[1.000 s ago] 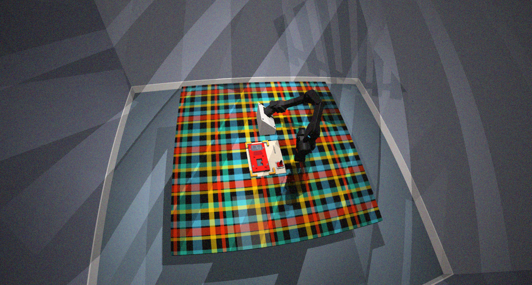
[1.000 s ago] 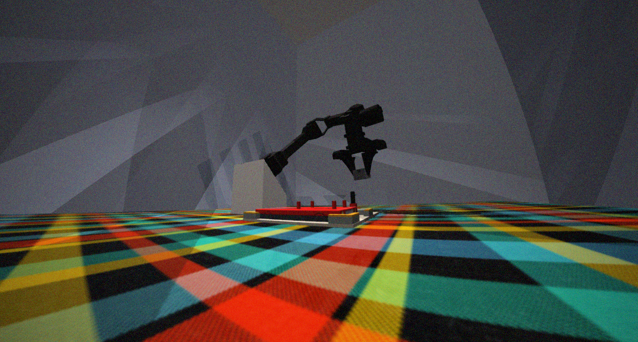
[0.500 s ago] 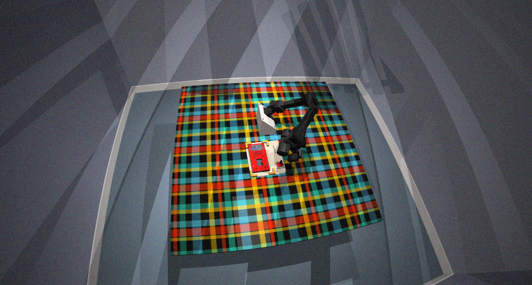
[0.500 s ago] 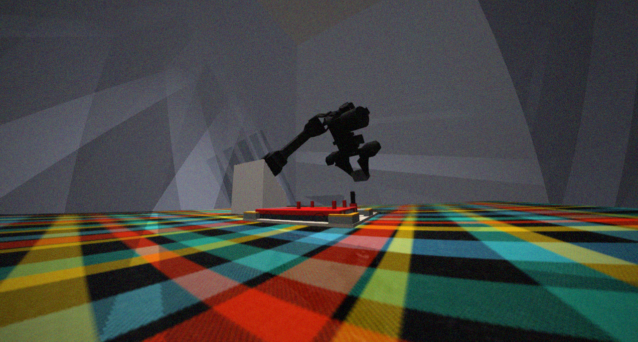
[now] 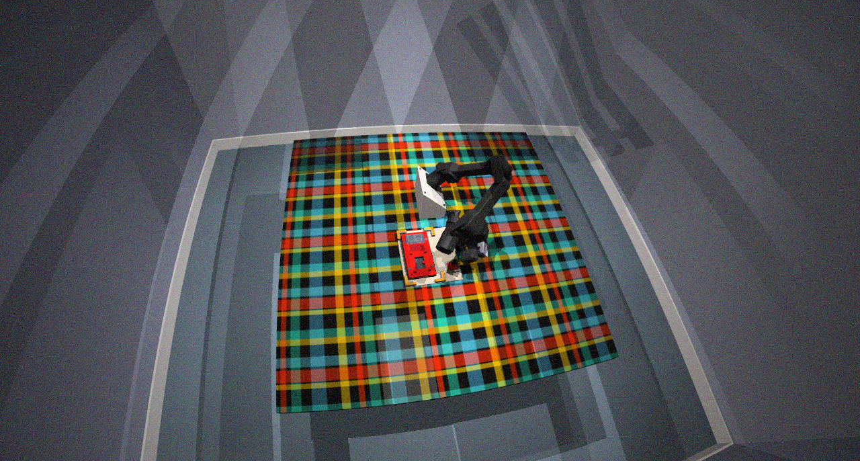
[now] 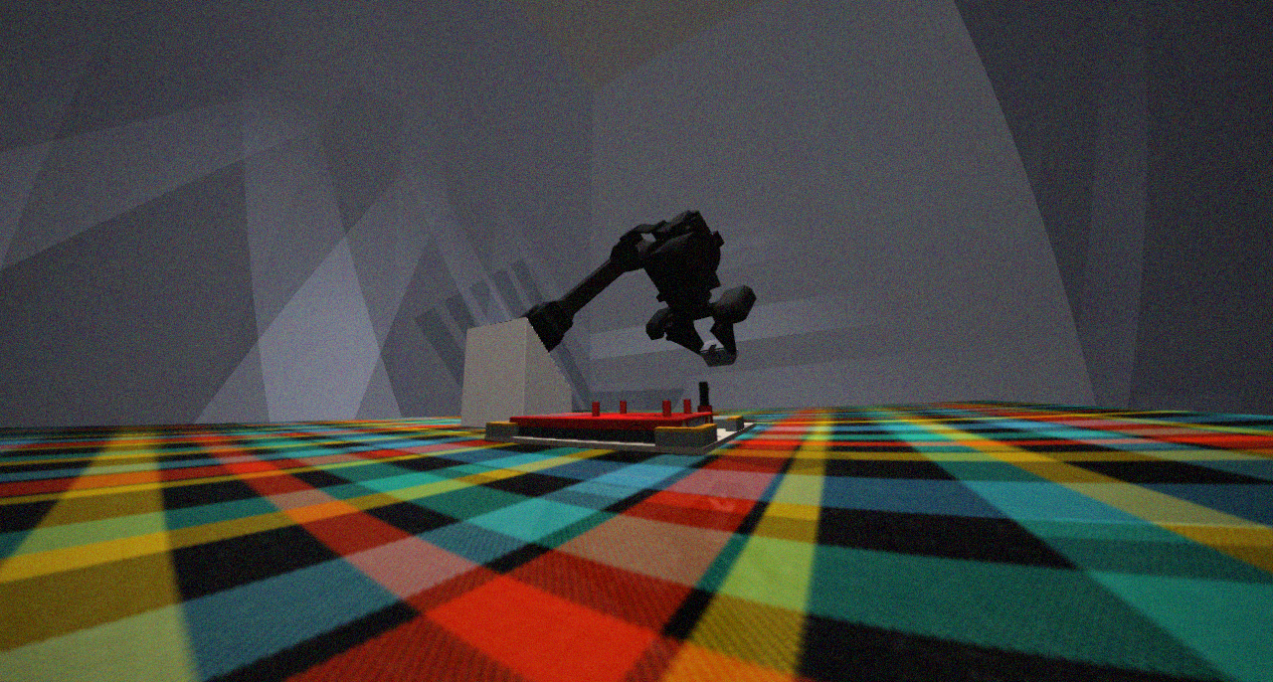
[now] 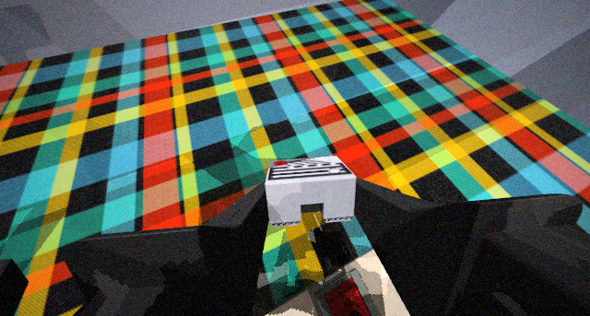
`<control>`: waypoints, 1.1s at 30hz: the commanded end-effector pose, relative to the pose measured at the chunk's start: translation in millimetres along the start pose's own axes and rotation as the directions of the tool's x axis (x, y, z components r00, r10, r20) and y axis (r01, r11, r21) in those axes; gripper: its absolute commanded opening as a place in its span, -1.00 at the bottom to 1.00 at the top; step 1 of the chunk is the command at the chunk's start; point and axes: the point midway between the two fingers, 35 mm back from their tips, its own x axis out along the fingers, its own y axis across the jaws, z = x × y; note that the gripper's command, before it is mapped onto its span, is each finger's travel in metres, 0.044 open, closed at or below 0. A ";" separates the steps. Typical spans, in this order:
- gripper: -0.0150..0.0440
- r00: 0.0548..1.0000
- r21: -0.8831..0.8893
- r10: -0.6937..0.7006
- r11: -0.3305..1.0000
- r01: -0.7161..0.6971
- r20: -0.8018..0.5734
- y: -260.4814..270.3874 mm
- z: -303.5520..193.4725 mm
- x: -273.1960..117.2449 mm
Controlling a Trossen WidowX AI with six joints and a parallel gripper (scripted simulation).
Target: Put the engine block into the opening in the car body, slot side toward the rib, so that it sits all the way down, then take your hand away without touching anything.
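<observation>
The black parallel-jaw gripper (image 5: 482, 253) (image 6: 719, 352) (image 7: 306, 183) pinches the light grey, box-shaped engine block (image 5: 483, 248) (image 6: 719, 358) (image 7: 310, 196) between its fingers. The block is suspended above the checked cloth (image 5: 361, 350) (image 6: 890, 536) (image 7: 194, 136), apart from the opening. The flat red car body (image 5: 416, 254) (image 6: 614, 422), with its rectangular opening, lies on the off-white base board (image 6: 566, 447) between yellow-topped corner blocks.

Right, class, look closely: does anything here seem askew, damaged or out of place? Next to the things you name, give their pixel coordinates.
Nothing looks damaged. The engine block (image 5: 483, 248) (image 6: 717, 355) (image 7: 310, 193) is tilted, but it is gripped in midair, so that seems part of the carrying. The car body (image 5: 417, 255) (image 6: 614, 422) lies level between its corner brackets.
</observation>
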 end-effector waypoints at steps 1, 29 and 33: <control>-0.49 1.000 -0.004 0.005 1.000 -0.005 0.019 -0.3 -4.8 4.7; -0.49 0.990 0.000 0.138 0.990 -0.138 -0.022 -5.0 -57.5 48.3; -0.49 0.988 0.011 0.143 0.990 -0.143 -0.057 -8.1 -81.3 50.6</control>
